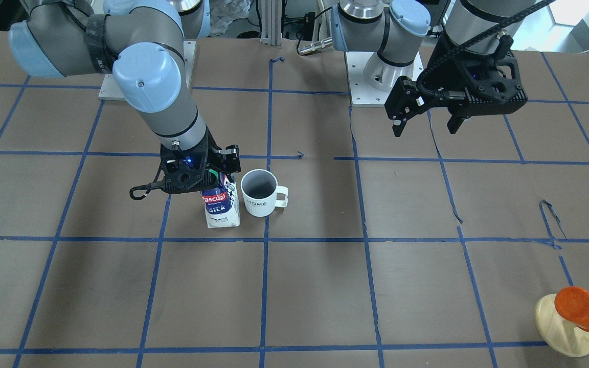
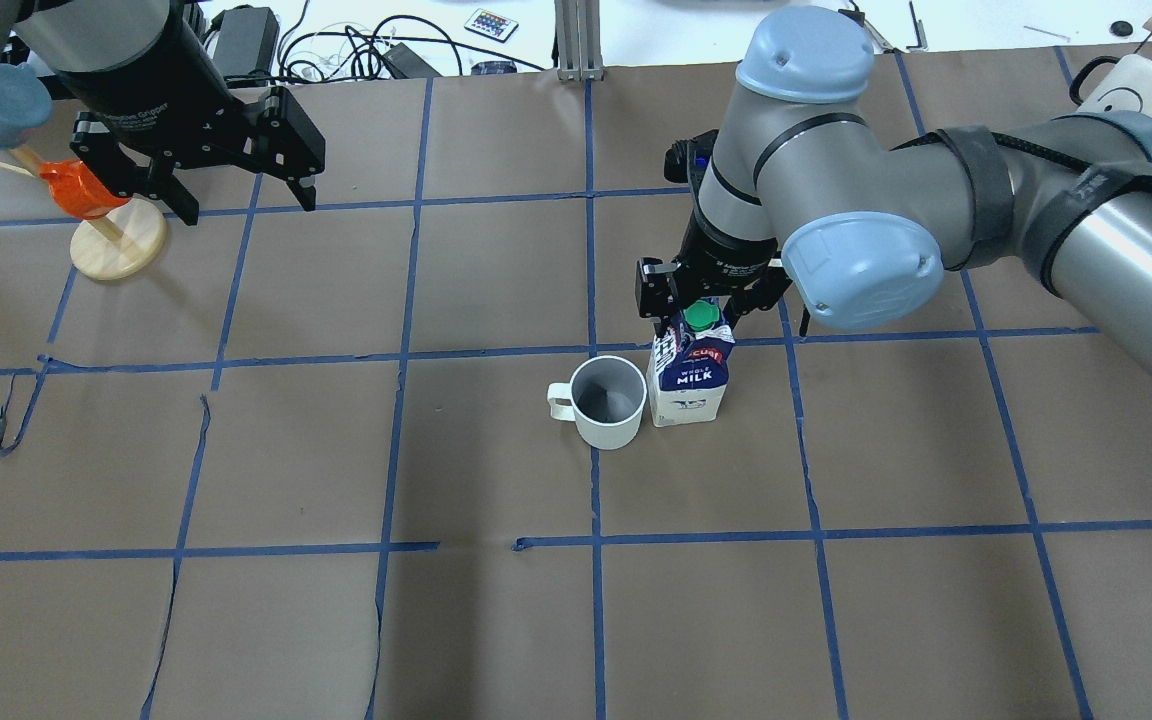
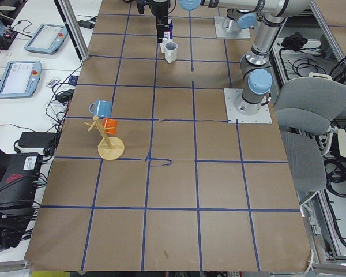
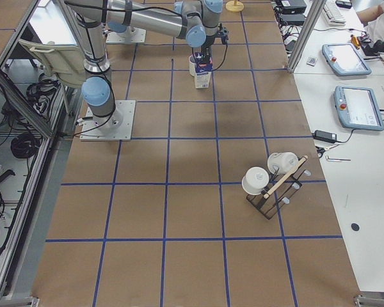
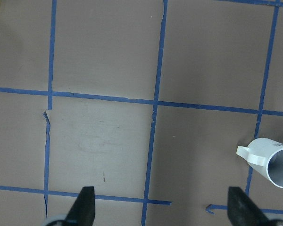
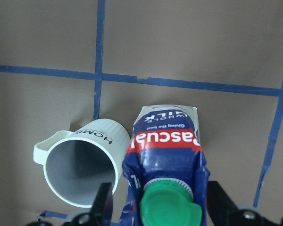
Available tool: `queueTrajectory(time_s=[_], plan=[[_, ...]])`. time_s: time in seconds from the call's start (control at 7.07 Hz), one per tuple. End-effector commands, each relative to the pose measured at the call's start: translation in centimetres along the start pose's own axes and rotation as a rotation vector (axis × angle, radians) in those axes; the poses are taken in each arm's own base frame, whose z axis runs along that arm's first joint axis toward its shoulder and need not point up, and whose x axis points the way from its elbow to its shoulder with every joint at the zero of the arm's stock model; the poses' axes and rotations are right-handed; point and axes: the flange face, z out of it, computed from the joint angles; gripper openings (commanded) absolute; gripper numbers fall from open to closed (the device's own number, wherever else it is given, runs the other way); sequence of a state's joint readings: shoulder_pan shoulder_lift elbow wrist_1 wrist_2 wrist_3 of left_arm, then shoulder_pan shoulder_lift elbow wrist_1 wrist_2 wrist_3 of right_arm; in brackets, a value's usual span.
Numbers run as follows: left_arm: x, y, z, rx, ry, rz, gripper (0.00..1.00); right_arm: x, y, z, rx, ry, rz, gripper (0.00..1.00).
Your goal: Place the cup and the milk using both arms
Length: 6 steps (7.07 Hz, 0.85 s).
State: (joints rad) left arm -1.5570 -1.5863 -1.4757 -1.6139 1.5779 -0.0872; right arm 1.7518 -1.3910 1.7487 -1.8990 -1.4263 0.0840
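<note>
The milk [image 2: 688, 385] stands upright on the table; it also shows in the front view [image 1: 220, 204] and the right wrist view [image 6: 165, 141]. The white cup [image 2: 608, 405] stands upright close beside it, handle pointing away from the carton, and shows in the front view [image 1: 259, 193], the right wrist view [image 6: 80, 174] and the left wrist view [image 5: 273, 162]. My right gripper [image 2: 701, 310] is open, its fingers on either side of the carton's gable top with small gaps. My left gripper [image 2: 246, 205] is open and empty, raised high far from both.
A wooden mug tree [image 2: 116, 250] with an orange cup [image 2: 76, 188] stands just beyond my left gripper. A second rack with white cups [image 4: 272, 179] stands far off at the table's right end. Blue tape lines grid the brown table [image 2: 496, 620].
</note>
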Motion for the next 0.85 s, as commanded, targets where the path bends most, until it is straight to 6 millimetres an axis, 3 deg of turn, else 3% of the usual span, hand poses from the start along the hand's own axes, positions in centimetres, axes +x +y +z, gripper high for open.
queueTrajectory(time_s=[0.0, 0.28, 0.57, 0.71], plan=[[-0.1, 0.0, 0.0, 0.000, -0.001, -0.003, 1.00, 0.5, -1.0, -5.8, 0.097, 0.022, 0.006, 1.00], [0.0, 0.1, -0.2, 0.005, -0.002, -0.002, 1.00, 2.0, -0.6, -9.7, 0.073, 0.133, 0.022, 1.00], [-0.1, 0.1, -0.2, 0.005, -0.003, -0.003, 1.00, 6.4, 1.0, -13.1, 0.065, 0.143, 0.107, 1.00], [0.0, 0.2, -0.2, 0.005, 0.000, -0.005, 1.00, 7.6, 2.0, -15.1, 0.095, 0.166, 0.132, 1.00]])
